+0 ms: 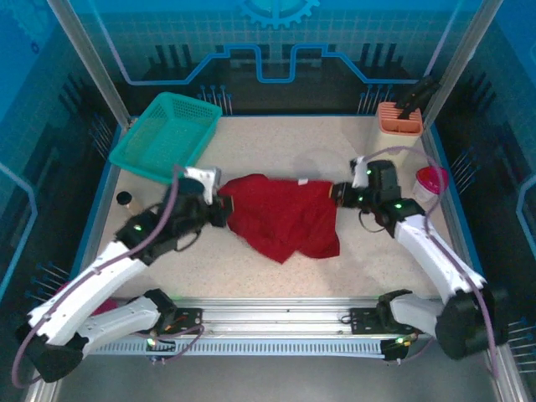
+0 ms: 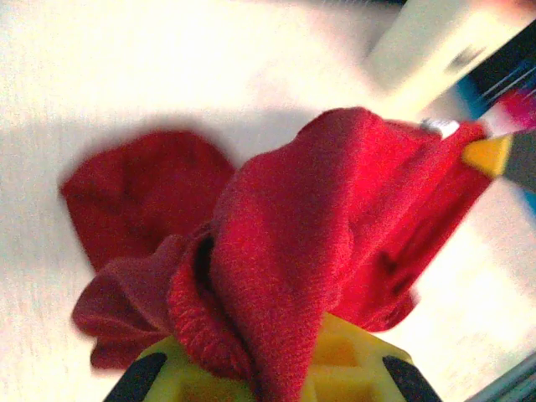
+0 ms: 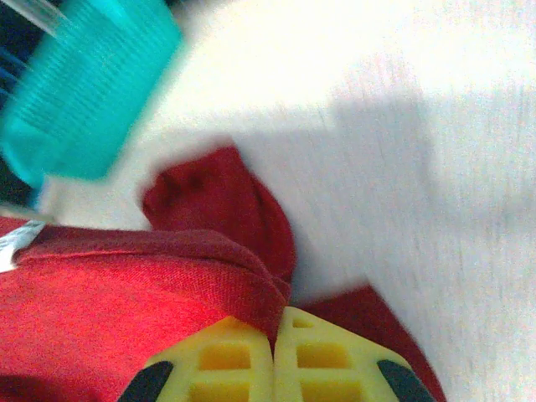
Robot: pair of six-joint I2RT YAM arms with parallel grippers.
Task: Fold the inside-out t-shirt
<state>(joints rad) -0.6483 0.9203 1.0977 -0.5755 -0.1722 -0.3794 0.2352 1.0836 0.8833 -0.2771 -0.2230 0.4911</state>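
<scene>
Worktop (image 1: 276,272) pale and speckled. Shirt (image 1: 285,219) held up above mid-worktop, just to the near right of the basket (image 1: 163,134) and apart from it. Pulled long between two holds rather than left loose, probably to open it out flat before any fold. Edge facing away from the arms drawn fairly straight; near part sagging into a rumpled lobe above the worktop. Left gripper (image 1: 219,209) at the shirt end nearest the basket, clamped on a thick bunch of cloth, with fabric heaped over the yellow fingers in the wrist view. A deep bite, likely to stop that end slipping under tension. Right gripper (image 3: 274,352) at the end farthest from the basket, pads pressed together on a thin seamed border; hem or sleeve edge, cannot tell which. A shallow pinch there, suited to keeping the edge straight. Tag (image 1: 303,182) small and white on the straight edge, between the two holds and farther from the basket than the shirt's middle. Showing on the outside, which fits an inside-out garment. Judged early in the task: spread uneven, no fold made yet. Next, probably, laying the cloth down flat with both ends held wide. Risk of the bunched end dropping as a wad.
</scene>
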